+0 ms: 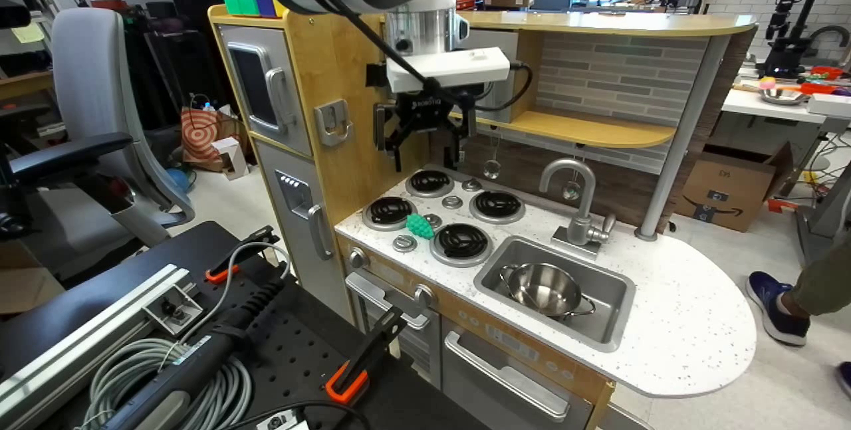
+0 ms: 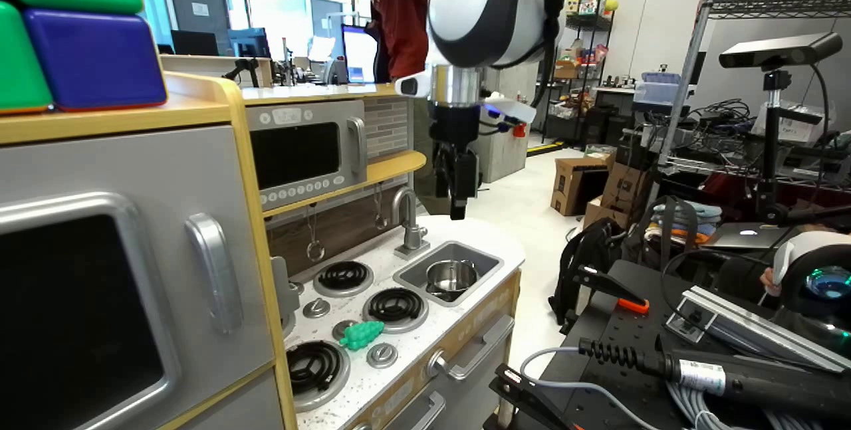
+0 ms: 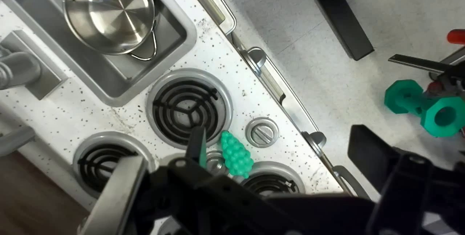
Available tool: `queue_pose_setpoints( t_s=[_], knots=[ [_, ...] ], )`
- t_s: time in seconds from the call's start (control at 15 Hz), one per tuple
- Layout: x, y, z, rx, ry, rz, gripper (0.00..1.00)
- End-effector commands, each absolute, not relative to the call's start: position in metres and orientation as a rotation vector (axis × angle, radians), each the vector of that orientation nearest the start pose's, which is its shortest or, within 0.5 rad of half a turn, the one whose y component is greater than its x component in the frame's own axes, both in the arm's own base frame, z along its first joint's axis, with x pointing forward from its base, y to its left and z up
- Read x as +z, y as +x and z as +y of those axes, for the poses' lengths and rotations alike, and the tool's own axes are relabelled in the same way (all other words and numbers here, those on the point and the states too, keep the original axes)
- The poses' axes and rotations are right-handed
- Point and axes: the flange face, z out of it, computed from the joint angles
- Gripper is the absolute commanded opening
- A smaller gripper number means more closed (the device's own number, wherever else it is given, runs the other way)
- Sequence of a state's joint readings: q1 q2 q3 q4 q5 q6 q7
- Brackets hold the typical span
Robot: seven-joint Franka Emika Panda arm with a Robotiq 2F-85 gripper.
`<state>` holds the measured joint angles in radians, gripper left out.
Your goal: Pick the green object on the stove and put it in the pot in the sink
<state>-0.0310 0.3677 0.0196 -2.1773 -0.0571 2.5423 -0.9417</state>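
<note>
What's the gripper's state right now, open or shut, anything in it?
Gripper: open, fingers spread, holding nothing; the green toy grape bunch lies on the stove.

The rounded, glossy white robot arm [image 2: 459,8] over there wears a broad dark band [image 2: 495,38] and, lower down, a polished silver metal collar [image 1: 420,30]. A thick black cable [image 1: 377,38] runs across its flat, boxy white housing [image 1: 455,70], and a black loop [image 1: 529,84] plugs into its end. Underneath, a black block [image 1: 424,116] reads ROBOTIQ in pale letters; the jointed, angular black fingers [image 3: 374,158] carry round screw heads [image 3: 416,159].
</note>
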Motion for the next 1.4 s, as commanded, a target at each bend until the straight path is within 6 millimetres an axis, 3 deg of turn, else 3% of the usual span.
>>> queue_pose_setpoints(
  t_s=[0.0,0.2,0.27,0.33,0.67,0.73,0.87,1.13,1.33],
  knots=[
    [0.175,0.598,0.012,0.095,-2.849,-1.487,1.00],
    [0.150,0.616,0.026,0.161,-2.880,-1.514,1.00],
    [0.147,0.619,0.029,0.179,-2.886,-1.525,1.00],
    [0.153,0.603,0.024,0.135,-2.854,-1.504,1.00],
    [0.144,0.614,0.029,0.138,-2.869,-1.515,1.00],
    [0.144,0.615,0.031,-0.025,-2.811,-1.528,1.00],
    [0.135,0.614,0.043,-0.175,-2.830,-1.398,1.00],
    [0.100,0.612,0.073,-0.494,-2.769,-1.317,1.00],
    [0.063,0.619,0.092,-0.551,-2.753,-1.374,1.00]
  ],
)
